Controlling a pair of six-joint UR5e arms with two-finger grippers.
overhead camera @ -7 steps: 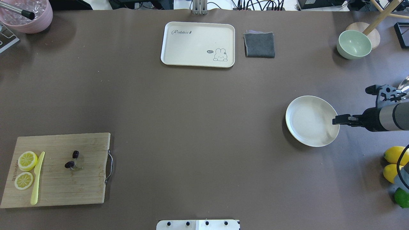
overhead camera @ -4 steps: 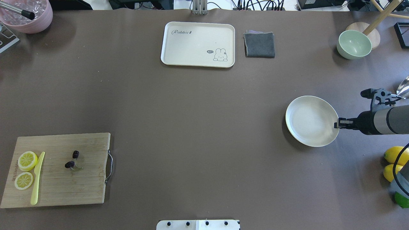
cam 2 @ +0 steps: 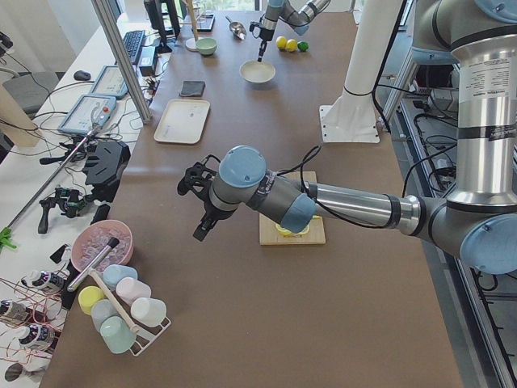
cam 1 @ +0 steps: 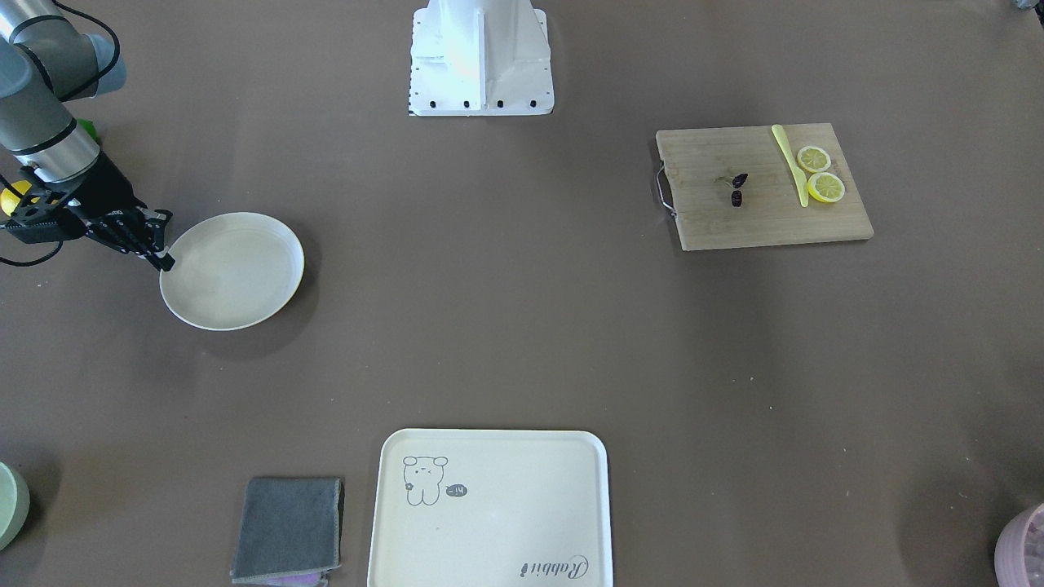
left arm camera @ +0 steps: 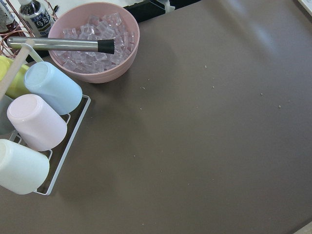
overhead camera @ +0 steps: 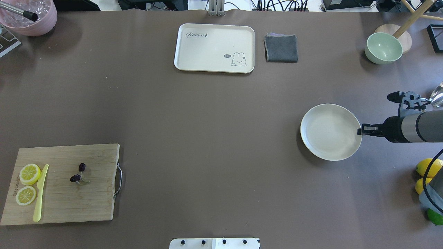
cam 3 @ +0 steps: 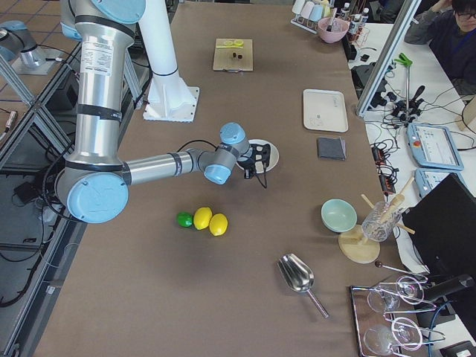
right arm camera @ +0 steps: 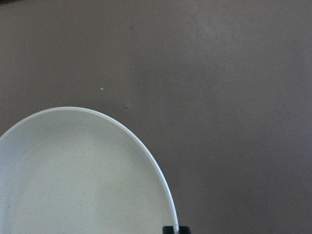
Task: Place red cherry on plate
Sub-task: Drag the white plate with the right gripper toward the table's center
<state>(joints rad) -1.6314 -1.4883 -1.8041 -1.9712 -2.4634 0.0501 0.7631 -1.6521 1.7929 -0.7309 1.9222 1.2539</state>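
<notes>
The red cherry, a dark pair with green stems, lies on the wooden cutting board at the near left. Far from it, on the right, sits the round cream plate. My right gripper is at the plate's right rim, and the right wrist view shows black fingertips pinched on that rim. My left gripper hovers over the table's far left part, away from the board; whether it is open or shut I cannot tell.
A cream rabbit tray, a grey cloth and a green bowl line the far edge. Lemons and a lime lie near right. Lemon slices and a yellow knife share the board. A pink ice bowl and a cup rack sit below the left wrist.
The plate has slid a little to the left, with the right gripper following on its right rim. The cherry and board have not moved.
</notes>
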